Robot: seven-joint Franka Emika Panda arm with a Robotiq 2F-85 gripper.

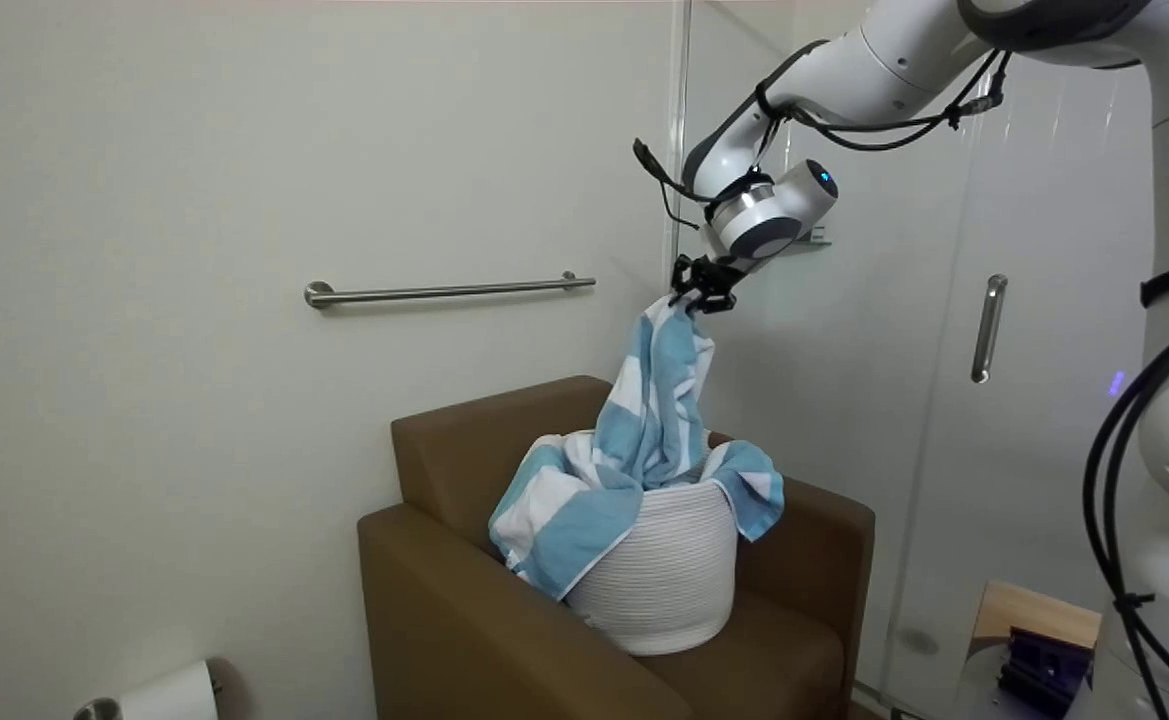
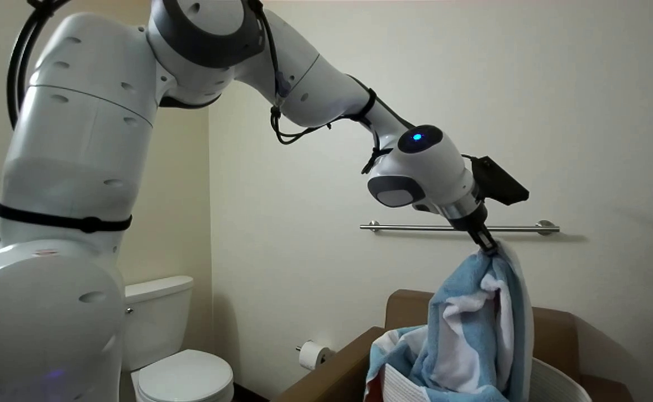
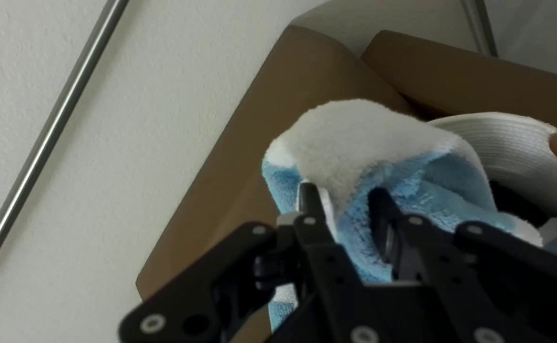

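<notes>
Your pincer (image 1: 687, 303) is pinching the blue-and-white striped towel (image 1: 656, 385) by its upper end; the wrist view shows it caught between the two fingers (image 3: 309, 204), with a fold curling past them toward the upper middle of the frame. From the pincer, the towel lies directly below in both exterior views: you have the upper part hanging as a gathered column, long axis close to upright. Its lower part isn't free; it spreads over the rim and into the white basket (image 1: 672, 570), which you see at lower center in an exterior view, on the seat of the brown armchair (image 1: 444, 590). The metal bar (image 1: 454, 292) sits left of the pincer in an exterior view, at nearly the same height in the frame; in the wrist view it slants along the left side, apart from the towel. Yours is the only arm (image 1: 869, 75) you see.
</notes>
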